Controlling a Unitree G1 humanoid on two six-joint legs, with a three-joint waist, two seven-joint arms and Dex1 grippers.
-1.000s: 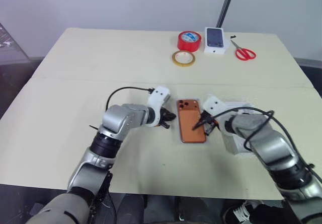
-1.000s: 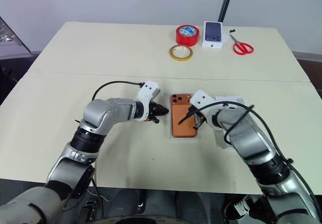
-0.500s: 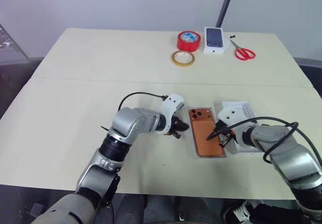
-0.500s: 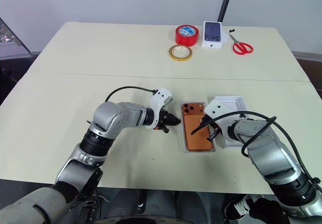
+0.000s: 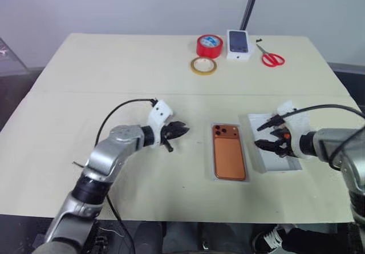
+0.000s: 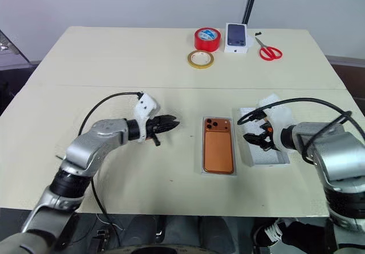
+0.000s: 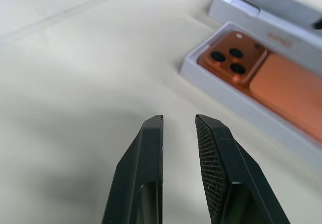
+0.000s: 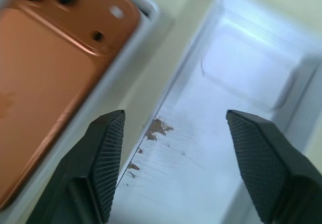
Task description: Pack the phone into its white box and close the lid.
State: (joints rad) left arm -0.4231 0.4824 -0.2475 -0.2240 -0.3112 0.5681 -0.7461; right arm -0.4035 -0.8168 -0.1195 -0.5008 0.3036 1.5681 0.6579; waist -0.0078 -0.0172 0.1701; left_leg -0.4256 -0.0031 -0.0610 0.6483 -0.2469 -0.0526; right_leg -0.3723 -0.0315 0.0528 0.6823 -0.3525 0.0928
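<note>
Cream table (image 5: 114, 71) first, then the lid (image 6: 272, 156) with the right gripper (image 6: 255, 130) spread wide over it, empty. Orange phone (image 6: 219, 147) sits in the white box (image 6: 203, 151) beside it. Left gripper (image 5: 181, 129) nearly pinched, holding nothing.

My fingers (image 8: 261, 168) are matt black plastic, their inner pads cross-hatched and rough. The phone (image 5: 229, 158) has a smooth copper-orange back with a soft satin sheen and glossy dark lenses. The box (image 7: 236, 100) around it looks like smooth white card. The lid (image 8: 226, 148) is pale matt card inside, scuffed with brown flecks. The table (image 5: 114, 65) is matt cream.
</note>
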